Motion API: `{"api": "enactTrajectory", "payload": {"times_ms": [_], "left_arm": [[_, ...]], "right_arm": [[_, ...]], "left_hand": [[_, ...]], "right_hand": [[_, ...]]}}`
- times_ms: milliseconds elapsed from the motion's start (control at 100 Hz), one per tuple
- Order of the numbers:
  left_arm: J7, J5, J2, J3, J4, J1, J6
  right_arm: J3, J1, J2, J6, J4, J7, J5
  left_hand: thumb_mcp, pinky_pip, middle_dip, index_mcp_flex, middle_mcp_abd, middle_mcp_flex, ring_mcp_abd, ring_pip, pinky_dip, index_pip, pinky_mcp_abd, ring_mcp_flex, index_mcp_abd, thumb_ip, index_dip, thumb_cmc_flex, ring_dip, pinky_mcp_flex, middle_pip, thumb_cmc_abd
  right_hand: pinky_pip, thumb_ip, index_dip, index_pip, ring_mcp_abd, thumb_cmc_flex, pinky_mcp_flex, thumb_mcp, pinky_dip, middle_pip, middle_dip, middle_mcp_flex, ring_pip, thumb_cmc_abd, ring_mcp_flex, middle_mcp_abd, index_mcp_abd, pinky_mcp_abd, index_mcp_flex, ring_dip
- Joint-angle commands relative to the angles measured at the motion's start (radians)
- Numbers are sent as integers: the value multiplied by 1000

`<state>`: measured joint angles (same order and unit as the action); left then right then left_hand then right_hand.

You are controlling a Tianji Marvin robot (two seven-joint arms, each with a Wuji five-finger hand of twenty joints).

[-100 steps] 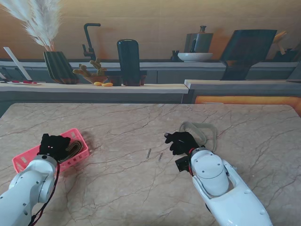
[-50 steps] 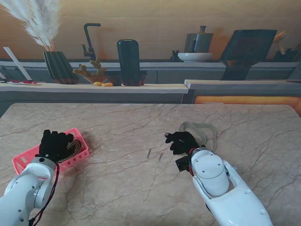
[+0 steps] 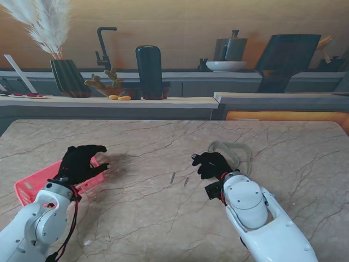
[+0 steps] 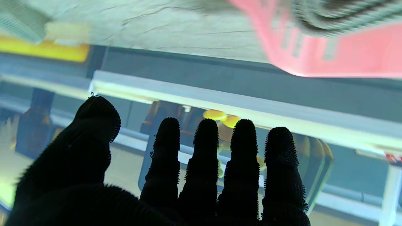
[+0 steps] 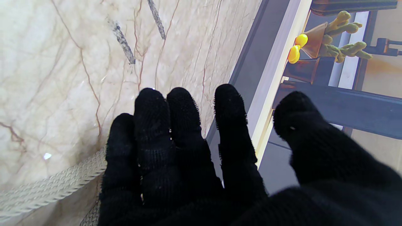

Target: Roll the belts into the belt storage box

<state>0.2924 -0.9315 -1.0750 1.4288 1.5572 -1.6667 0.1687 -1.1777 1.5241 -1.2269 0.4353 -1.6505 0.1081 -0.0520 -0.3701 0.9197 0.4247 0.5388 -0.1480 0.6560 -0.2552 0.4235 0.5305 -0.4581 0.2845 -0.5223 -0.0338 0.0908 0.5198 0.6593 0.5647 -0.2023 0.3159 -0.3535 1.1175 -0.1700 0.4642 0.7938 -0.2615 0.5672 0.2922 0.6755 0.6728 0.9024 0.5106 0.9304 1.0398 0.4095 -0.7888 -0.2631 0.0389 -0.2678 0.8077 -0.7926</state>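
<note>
The pink belt storage box sits on the marble table at my near left. A rolled woven belt lies inside the box; from the stand my hand hides it. My left hand hovers over the box's right end, open with fingers spread and nothing in it. A beige braided belt lies in a loose loop right of centre. My right hand is at the loop's left side, open, its fingers extended over the belt strand without closing on it.
Two small grey marks are on the table between my hands. Beyond the table's far edge runs a counter with a vase of feathers, a dark bottle, a bowl and a tap.
My left hand has risen out of the pink box and swung right and farther from me, its fingers spreading. The right hand and the beige belt have hardly moved.
</note>
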Motion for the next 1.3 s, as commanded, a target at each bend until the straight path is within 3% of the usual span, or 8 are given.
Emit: {"api": "enactTrajectory", "payload": {"times_ms": [0, 270, 540, 620, 690, 970, 1120, 1290], "left_arm": [[-29, 8, -20, -20, 15, 7, 11], [-147, 274, -40, -95, 18, 46, 73], [-204, 539, -65, -186, 22, 83, 77], [-204, 572, -70, -209, 18, 100, 80], [-250, 601, -63, -215, 25, 105, 81], [-254, 671, -72, -251, 27, 122, 73], [-257, 669, -71, -252, 30, 120, 65], [-264, 675, -70, -251, 34, 116, 55]], "right_arm": [[-1, 12, 1, -10, -14, -5, 3], [-1, 29, 7, -63, -18, 11, 61], [-11, 57, 33, -190, -25, -20, 144], [-20, 69, 44, -235, -32, -41, 168], [-32, 81, 56, -280, -39, -68, 196], [-132, 157, 122, -458, -106, -238, 357], [-216, 216, 154, -556, -154, -322, 487], [-305, 277, 184, -638, -198, -418, 626]], "left_hand": [[30, -35, -16, -31, -50, -40, -2, -26, -24, 40, -21, 34, -3, -39, -14, -33, -17, 20, -34, 39], [69, -141, -46, -94, -44, -92, 16, -88, -74, 107, -57, 70, -7, -47, -49, -37, -52, 41, -86, 48], [77, -156, -38, -52, -50, -62, 6, -99, -77, 101, -48, 57, -38, -48, -50, -40, -56, 37, -82, 27], [73, -154, -36, -27, -61, -42, -4, -98, -74, 96, -29, 42, -48, -48, -46, -38, -55, 23, -84, 11], [82, -167, -34, -40, -47, -59, 16, -107, -77, 103, -58, 54, -39, -47, -44, -45, -57, 27, -92, 28], [85, -163, -29, -17, -53, -33, 3, -105, -64, 105, -39, 30, -36, -48, -34, -32, -53, 6, -97, 17], [87, -158, -27, -14, -52, -28, 12, -104, -58, 106, -39, 23, -28, -47, -30, -32, -52, 1, -98, 21], [88, -154, -25, -10, -54, -21, 9, -100, -53, 107, -35, 16, -25, -48, -27, -25, -49, -2, -98, 22]], "right_hand": [[0, 42, 10, -7, 4, 23, -5, -16, 0, 0, -5, 25, 8, -35, -11, -22, -22, -12, 24, 1], [-1, 46, 9, -44, 15, 4, -2, -3, -1, -23, -13, -24, -10, -18, 9, -17, -40, -5, -60, 8], [-15, 82, 76, -135, 40, -73, -6, 84, -7, -69, -25, -109, -75, 21, 47, 3, -41, 11, -138, 30], [-24, 99, 99, -155, 48, -81, -3, 110, -9, -91, -33, -128, -109, 45, 56, 10, -44, 23, -155, 44], [-44, 99, 122, -171, 65, -77, 6, 148, -14, -122, -45, -145, -166, 92, 58, 21, -48, 34, -172, 71], [-223, 90, 138, -189, 114, -58, 67, 240, -89, -211, -93, -205, -355, 220, 55, 56, -57, 71, -238, 165], [-263, 88, 137, -189, 136, -30, 81, 268, -107, -223, -99, -222, -389, 249, 55, 74, -71, 85, -263, 179], [-269, 82, 138, -180, 141, -33, 63, 271, -97, -237, -101, -244, -406, 244, 80, 83, -112, 56, -268, 181]]}}
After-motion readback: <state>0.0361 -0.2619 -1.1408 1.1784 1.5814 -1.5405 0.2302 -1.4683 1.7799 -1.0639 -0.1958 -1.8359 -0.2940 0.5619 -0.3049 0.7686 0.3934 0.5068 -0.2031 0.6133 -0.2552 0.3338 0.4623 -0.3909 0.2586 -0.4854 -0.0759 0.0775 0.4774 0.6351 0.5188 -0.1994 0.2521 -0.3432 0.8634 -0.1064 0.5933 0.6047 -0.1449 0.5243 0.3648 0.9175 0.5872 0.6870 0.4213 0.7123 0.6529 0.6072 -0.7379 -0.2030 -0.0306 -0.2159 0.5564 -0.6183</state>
